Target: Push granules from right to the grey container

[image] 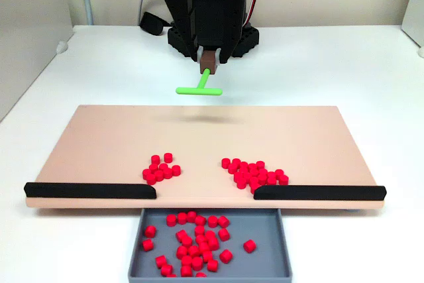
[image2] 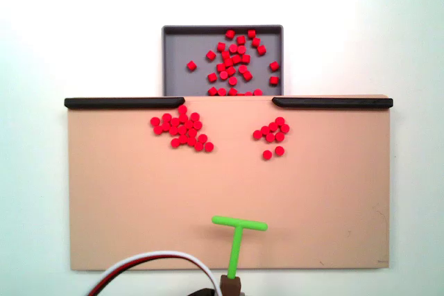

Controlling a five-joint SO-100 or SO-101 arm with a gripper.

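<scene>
Red granules lie in two clusters on the tan board (image: 106, 144) (image2: 139, 206). In a fixed view the larger cluster (image: 255, 173) is on the right and the smaller cluster (image: 161, 168) on the left; in the other fixed view the larger cluster (image2: 182, 129) is on the left and the smaller (image2: 272, 133) on the right. The grey container (image: 265, 230) (image2: 180, 53) sits below the gap between the black strips and holds many granules. My gripper (image: 209, 61) (image2: 230, 285) is shut on the brown handle of a green T-shaped pusher (image: 199, 89) (image2: 238, 237), which hangs near the board's robot-side edge, apart from both clusters.
Two black strips (image: 91, 191) (image: 319, 192) line the board's edge on either side of the container opening. The arm base (image: 212, 31) stands behind the board. Cables (image2: 159, 265) trail beside the gripper. White table (image: 344, 64) surrounds the board.
</scene>
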